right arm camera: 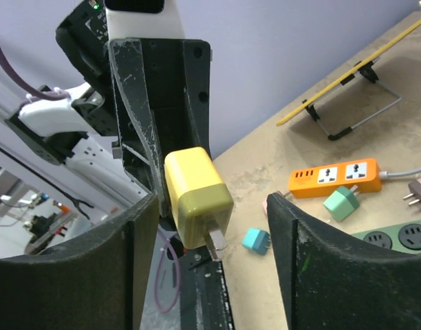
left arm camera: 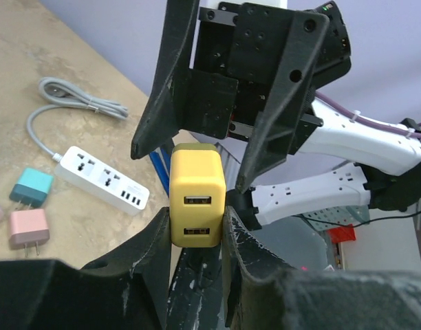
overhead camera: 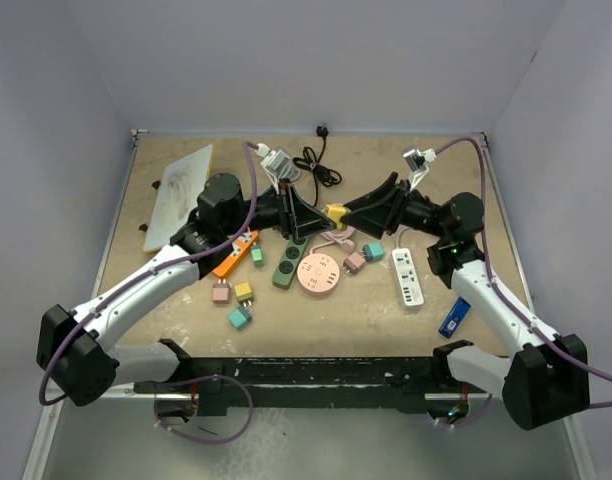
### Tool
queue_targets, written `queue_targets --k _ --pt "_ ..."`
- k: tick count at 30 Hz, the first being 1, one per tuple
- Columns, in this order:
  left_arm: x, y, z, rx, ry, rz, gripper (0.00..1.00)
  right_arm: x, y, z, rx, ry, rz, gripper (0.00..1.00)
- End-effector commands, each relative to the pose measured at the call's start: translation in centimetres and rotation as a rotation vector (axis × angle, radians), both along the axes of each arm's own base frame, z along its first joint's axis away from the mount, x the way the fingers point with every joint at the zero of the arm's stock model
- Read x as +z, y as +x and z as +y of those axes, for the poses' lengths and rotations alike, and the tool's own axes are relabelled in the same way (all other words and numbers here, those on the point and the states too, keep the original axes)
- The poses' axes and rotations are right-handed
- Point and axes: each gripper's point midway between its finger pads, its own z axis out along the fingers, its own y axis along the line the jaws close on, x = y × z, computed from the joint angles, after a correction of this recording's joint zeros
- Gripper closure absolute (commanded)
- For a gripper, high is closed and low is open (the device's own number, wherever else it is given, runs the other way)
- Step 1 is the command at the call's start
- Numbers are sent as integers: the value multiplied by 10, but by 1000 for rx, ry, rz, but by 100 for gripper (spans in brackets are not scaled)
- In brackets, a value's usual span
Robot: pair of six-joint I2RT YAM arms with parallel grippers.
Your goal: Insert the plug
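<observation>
The top view alone shows both arms meeting high over the middle of the bench (overhead camera: pixel 316 330), with the plug (overhead camera: pixel 335 212) a small yellow block between them. Below it lie a green strip (overhead camera: pixel 289 262), a round pink hub (overhead camera: pixel 321 272), a white strip (overhead camera: pixel 408 277) and an orange strip (overhead camera: pixel 234 254).

The left wrist view shows the plug's face with two USB ports, one above the other. There the left tool (left arm camera: pixel 195 221) is clenched on the plug's lower half, a finger pressed to each side.

The right wrist view shows the opposite end: metal prongs (right arm camera: pixel 216 240) pointing down towards that camera. The right tool (right arm camera: pixel 212 206) is released, its jaws spread to either side of the plug. One finger (right arm camera: pixel 93 261) sits just beside the plug; the other (right arm camera: pixel 334 261) stands apart from it.

The plug is in the air, clear of every strip.
</observation>
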Motion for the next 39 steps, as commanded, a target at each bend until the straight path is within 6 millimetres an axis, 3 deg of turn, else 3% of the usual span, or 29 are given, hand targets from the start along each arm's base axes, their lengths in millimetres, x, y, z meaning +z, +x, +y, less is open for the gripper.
queue_targets --k 1,9,14,18,24,26,28,32,36,39 --pt "48 -20 5 -72 -107 -77 100 36 -6 2 26 58 -57 38" --pt "61 -14 7 -16 -153 -51 100 43 -34 8 168 96 -69 68" --pt "62 -6 8 36 -170 -5 81 49 -31 12 142 133 -47 80" --pt "56 3 9 90 -166 45 68 49 -18 12 68 182 4 85" --pt "45 15 8 134 -169 103 64 40 -11 12 46 205 37 87" --pt "44 17 7 146 -175 114 64 37 -10 12 40 206 42 87" --pt "41 19 8 158 -173 118 72 36 -10 12 38 206 45 87" --pt "32 22 7 165 -143 121 98 31 -6 12 19 208 70 84" --pt "17 26 9 191 -76 116 100 26 -3 12 3 206 89 78" --pt "16 27 10 198 -63 106 100 25 -1 11 -2 207 98 62"
